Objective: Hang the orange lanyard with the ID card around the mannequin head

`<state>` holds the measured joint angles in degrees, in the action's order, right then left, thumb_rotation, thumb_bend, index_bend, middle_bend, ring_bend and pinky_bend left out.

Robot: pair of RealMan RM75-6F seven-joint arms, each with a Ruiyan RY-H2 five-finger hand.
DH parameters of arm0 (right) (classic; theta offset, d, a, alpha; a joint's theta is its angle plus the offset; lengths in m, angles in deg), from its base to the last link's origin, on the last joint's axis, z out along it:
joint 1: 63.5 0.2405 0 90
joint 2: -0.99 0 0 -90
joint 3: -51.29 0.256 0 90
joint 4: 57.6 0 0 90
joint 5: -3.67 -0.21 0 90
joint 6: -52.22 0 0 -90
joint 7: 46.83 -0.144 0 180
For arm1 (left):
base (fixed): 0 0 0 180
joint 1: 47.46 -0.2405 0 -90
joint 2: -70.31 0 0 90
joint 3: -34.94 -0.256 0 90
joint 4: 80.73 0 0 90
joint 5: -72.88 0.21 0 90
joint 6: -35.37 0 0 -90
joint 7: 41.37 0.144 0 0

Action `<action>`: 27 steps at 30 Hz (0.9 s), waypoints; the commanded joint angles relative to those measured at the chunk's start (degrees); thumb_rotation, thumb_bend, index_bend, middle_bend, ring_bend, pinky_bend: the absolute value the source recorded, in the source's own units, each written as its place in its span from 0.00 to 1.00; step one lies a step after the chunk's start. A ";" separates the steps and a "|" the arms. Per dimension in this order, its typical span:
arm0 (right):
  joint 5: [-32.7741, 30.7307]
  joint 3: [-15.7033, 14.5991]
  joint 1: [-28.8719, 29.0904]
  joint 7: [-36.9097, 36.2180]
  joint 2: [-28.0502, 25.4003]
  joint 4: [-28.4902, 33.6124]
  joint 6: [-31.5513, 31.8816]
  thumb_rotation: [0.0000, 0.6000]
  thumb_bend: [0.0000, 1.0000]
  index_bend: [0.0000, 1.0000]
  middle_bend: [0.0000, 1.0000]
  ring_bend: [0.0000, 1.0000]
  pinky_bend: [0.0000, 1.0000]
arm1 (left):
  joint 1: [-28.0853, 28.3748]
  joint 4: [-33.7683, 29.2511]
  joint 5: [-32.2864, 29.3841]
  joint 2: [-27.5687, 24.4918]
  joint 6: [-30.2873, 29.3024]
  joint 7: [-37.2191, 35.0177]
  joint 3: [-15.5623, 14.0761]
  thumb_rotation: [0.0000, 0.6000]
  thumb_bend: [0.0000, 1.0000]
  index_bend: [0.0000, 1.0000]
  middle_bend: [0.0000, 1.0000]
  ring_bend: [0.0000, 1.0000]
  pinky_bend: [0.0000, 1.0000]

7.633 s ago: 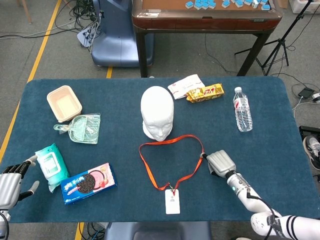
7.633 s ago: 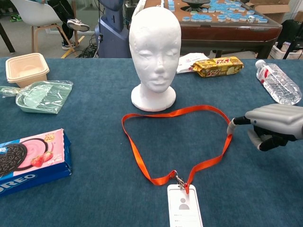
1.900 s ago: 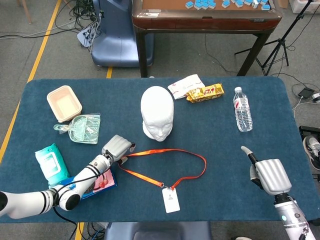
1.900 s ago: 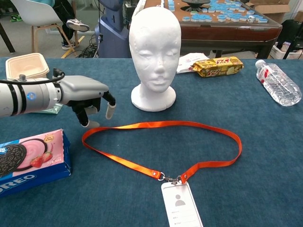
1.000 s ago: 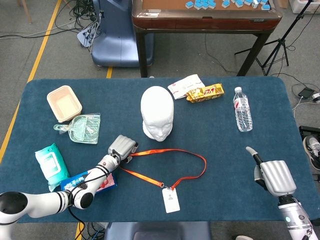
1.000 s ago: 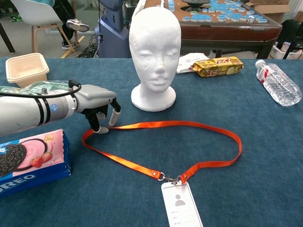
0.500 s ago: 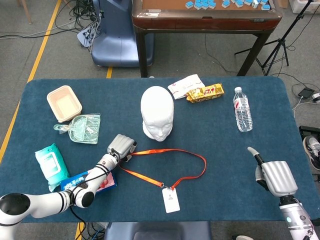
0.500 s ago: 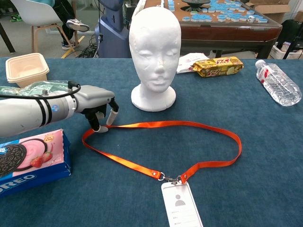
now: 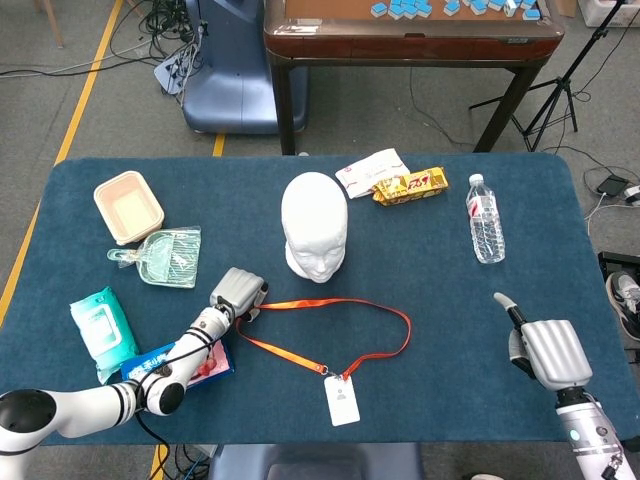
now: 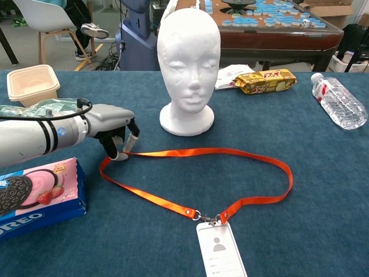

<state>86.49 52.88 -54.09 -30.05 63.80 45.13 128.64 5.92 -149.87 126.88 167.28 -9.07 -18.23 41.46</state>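
Nothing is hung yet, as far as I can see. The orange lanyard (image 10: 196, 152) lies flat on the bench (image 10: 323, 190) as an open loop just in front of the mannequin head (image 10: 188, 63), which stands upright with its neck bare. The ID card (image 10: 221, 250) rests face up at the near end of the loop, farthest from the mannequin head.

The left hand (image 10: 109, 130) is down at the loop's left end, to the front-left of the mannequin head, fingers curled with the fingertips (image 10: 131, 143) touching the strap; whether it actually has the strap pinched I cannot tell. The right hand (image 9: 545, 350) hovers well off to the right of the mannequin head, fingers loosely apart, holding nothing.

Still to do, I'd judge: grip, lift, spread the loop, lower it over the crown.
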 commanded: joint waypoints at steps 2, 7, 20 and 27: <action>-1.01 0.72 1.28 1.50 1.34 -0.09 -1.54 1.00 0.55 0.15 0.77 0.81 0.93 | -0.44 -0.26 0.86 -0.22 -0.18 -0.98 0.11 1.00 0.30 0.61 0.96 0.94 0.83; -3.74 2.68 4.16 3.53 4.80 -1.32 -4.70 1.00 0.37 0.16 0.81 0.85 0.97 | -0.97 -0.96 2.49 -0.69 -0.31 -2.52 0.24 1.00 0.30 0.62 0.97 0.94 0.83; -6.84 7.15 12.56 8.07 19.29 -12.51 -9.66 1.00 0.23 0.45 0.99 1.00 1.00 | -2.03 -4.25 4.55 -2.25 -1.03 -3.52 0.25 1.00 0.30 0.62 0.97 0.94 0.83; -10.31 9.68 16.27 10.88 26.42 -17.47 -10.90 1.00 0.19 0.50 1.00 1.00 1.00 | -2.27 -4.91 4.44 -2.52 -1.16 -3.13 0.32 1.00 0.30 0.62 0.97 0.94 0.83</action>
<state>77.50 61.69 -39.02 -20.33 88.76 28.85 118.46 3.66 -154.77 131.34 164.77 -10.23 -21.37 41.78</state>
